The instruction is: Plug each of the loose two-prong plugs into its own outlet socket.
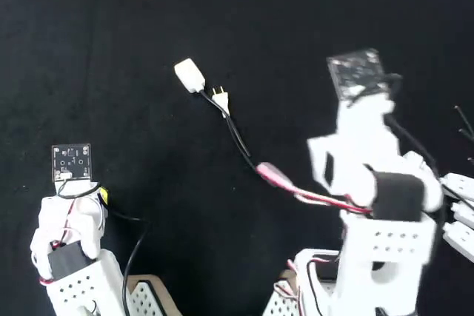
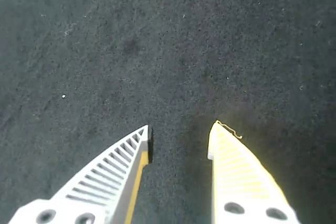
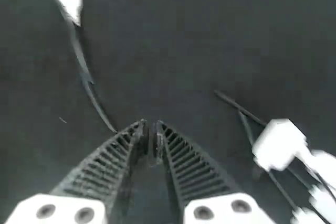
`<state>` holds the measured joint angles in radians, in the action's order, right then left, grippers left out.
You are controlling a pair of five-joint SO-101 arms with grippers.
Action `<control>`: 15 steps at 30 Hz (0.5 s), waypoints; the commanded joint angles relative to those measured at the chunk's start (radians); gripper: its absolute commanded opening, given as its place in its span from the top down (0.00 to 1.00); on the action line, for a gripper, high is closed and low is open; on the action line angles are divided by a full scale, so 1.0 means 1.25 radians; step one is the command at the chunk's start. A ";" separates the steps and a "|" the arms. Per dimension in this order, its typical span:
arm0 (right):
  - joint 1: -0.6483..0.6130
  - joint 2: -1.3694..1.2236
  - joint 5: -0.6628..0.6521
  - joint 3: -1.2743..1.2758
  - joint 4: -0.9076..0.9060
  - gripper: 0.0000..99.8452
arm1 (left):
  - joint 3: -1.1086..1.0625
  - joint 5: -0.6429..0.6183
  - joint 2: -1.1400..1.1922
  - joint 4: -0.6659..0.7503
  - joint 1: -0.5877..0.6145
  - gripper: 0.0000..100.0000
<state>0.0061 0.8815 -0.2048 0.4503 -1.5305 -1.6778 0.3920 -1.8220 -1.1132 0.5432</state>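
Lying loose on the black surface (image 1: pixel 111 49), a white two-prong plug (image 1: pixel 220 98) is resting just beside a white outlet block (image 1: pixel 189 75), not seated in it. A black cable (image 1: pixel 238 138) is trailing away from the plug toward the arms, ending by a pink piece (image 1: pixel 272 175). Beyond the cable from the plug, the right arm (image 1: pixel 374 190) is leaning over the surface. The right tool (image 3: pixel 149 125) is hanging with its dark fingers pressed almost together, pinching nothing. Farther from the plug on that side, more white connectors (image 1: pixel 459 216) are lying. Well apart from the plug on the opposite side, the left tool (image 2: pixel 180 136) is hovering spread, one finger white and one yellow.
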 commanded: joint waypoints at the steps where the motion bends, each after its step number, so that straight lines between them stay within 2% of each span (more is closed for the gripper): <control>1: -0.088 -0.010 0.053 0.037 0.085 0.99 | 0.007 -0.004 -0.002 -0.005 -0.003 0.81; 5: -0.172 -0.010 0.135 0.226 0.203 0.99 | 0.008 -0.004 -0.002 -0.005 0.006 0.81; 10: -0.174 -0.015 0.145 0.301 0.308 0.99 | 0.013 -0.007 -0.002 0.000 0.034 0.81; 15: -0.176 -0.018 0.211 0.328 0.372 0.98 | 0.056 -0.009 -0.002 -0.004 0.034 0.81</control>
<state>-0.2041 0.8631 0.0253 0.8462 -1.1254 -1.6732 0.3920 -1.8220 -1.1132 0.5738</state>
